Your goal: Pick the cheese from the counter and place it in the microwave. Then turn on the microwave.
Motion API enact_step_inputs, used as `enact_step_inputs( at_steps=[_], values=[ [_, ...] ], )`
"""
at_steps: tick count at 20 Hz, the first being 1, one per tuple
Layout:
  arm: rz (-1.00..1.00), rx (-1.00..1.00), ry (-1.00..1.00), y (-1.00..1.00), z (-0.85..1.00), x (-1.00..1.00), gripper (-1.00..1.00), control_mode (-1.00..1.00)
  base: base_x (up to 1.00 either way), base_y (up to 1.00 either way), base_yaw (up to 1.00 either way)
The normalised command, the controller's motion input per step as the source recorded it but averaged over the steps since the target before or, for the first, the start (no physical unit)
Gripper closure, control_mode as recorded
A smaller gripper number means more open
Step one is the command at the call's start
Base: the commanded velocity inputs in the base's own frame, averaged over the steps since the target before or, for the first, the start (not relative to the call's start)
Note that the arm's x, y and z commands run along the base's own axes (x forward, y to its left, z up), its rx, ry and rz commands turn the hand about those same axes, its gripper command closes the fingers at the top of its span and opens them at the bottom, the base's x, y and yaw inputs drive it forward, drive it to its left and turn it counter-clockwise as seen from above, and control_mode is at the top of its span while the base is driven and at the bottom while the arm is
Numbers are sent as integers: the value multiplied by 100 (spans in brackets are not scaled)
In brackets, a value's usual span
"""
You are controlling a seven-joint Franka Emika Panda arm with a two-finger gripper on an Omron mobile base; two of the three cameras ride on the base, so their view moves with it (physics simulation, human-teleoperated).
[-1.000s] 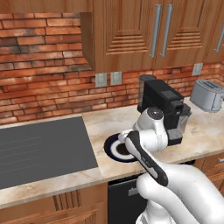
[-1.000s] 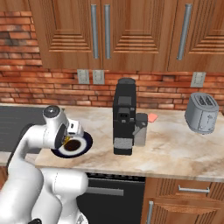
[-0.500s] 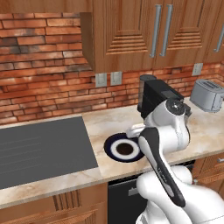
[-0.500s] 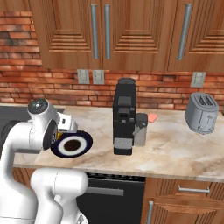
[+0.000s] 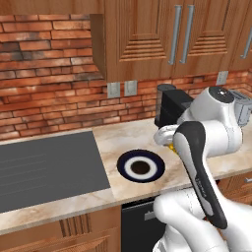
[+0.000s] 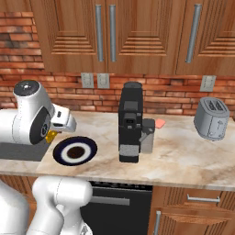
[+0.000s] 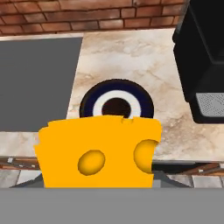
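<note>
The gripper [image 7: 98,181] is closed on the cheese [image 7: 97,152], a yellow-orange chunk with round holes that fills the lower middle of the hand view and hides the finger tips behind it. In the left base view a sliver of the cheese [image 5: 171,146] peeks out under the white hand, beside the arm's dark forearm; in the right base view a yellow edge of it [image 6: 51,136] shows below the hand. The cheese is held up in the air, clear of the counter [image 5: 133,138].

Taking the plate [image 5: 141,168] as the landmark: it is a round dish with a dark blue rim, a white ring and a dark centre, lying flat on the counter. In the hand view the plate [image 7: 117,103] sits just beyond the top edge of the cheese, so the cheese hangs on the near side of it, toward the counter's front edge. In the right base view the hand hovers just left of and above the plate [image 6: 75,151].

To one side of the plate lies the flat dark stovetop [image 5: 47,167], set into the counter. On the plate's other side stands the black coffee machine [image 6: 131,122], upright near the brick wall [image 5: 49,83]. Farther along the counter past the coffee machine is a silver toaster [image 6: 211,118], well apart from the plate. Brown wooden cabinets [image 6: 137,32] hang above.
</note>
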Motion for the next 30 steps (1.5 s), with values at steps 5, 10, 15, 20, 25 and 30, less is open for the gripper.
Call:
enact_step_inputs(
  at_steps=[5,10,15,20,25,30],
  values=[
    [-2,0,17,-26,12,-61,100,-100,0,0,0],
    [-3,0,12,-25,0,-64,100,-100,0,0,0],
    [0,0,2,-6,0,-28,100,-100,0,0,0],
    [0,0,0,0,0,-1,100,-100,0,0,0],
    [0,0,0,0,0,-8,100,100,-46,0,0],
    [0,0,0,0,0,0,100,100,-100,12,0]
  ],
)
